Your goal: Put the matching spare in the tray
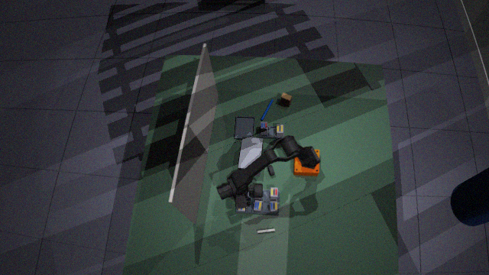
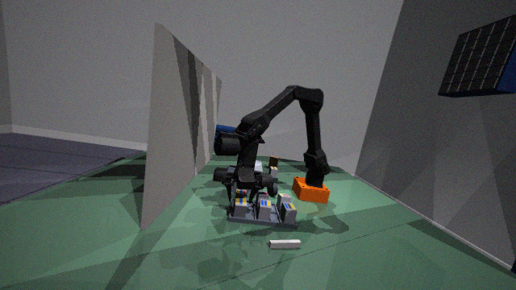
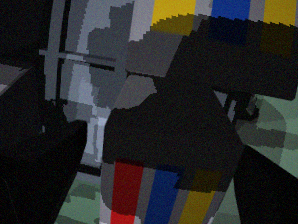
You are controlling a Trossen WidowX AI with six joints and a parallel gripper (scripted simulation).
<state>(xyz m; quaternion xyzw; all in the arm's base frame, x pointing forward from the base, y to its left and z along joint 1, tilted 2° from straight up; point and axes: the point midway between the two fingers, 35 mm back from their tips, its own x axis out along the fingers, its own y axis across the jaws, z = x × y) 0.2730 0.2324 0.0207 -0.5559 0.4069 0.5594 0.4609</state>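
we have the jaws point(image 1: 244, 199) point(image 2: 242, 196) pointing down over the storage rack point(image 1: 267, 212) point(image 2: 262, 221) point(image 3: 52, 80), standing apart and gripping nothing. a grey spare with red, blue and yellow stripes point(image 2: 241, 192) point(image 3: 165, 135) sits between their dark fingers; we cannot tell whether it is the matching one. its neighbour, a yellow-blue-yellow block point(image 1: 241, 209) point(image 2: 240, 209) point(image 3: 205, 15), stands close by, leaving us little room at that edge. more boxy, flat-sided blocks share the rack beside the jaws. the square grey tray point(image 1: 244, 127) lies well apart from them, past the pale, smooth slab point(image 1: 250, 152). on one side of the jaws rises a tall, thin, matte panel point(image 1: 191, 114) point(image 2: 173, 121); on the other, beyond some green counter point(image 1: 355, 153) point(image 2: 363, 242), is the orange, sharp-cornered box point(image 1: 306, 173) point(image 2: 310, 194). we see a slim white bar point(image 1: 266, 231) point(image 2: 285, 244) outside the rack's edge.
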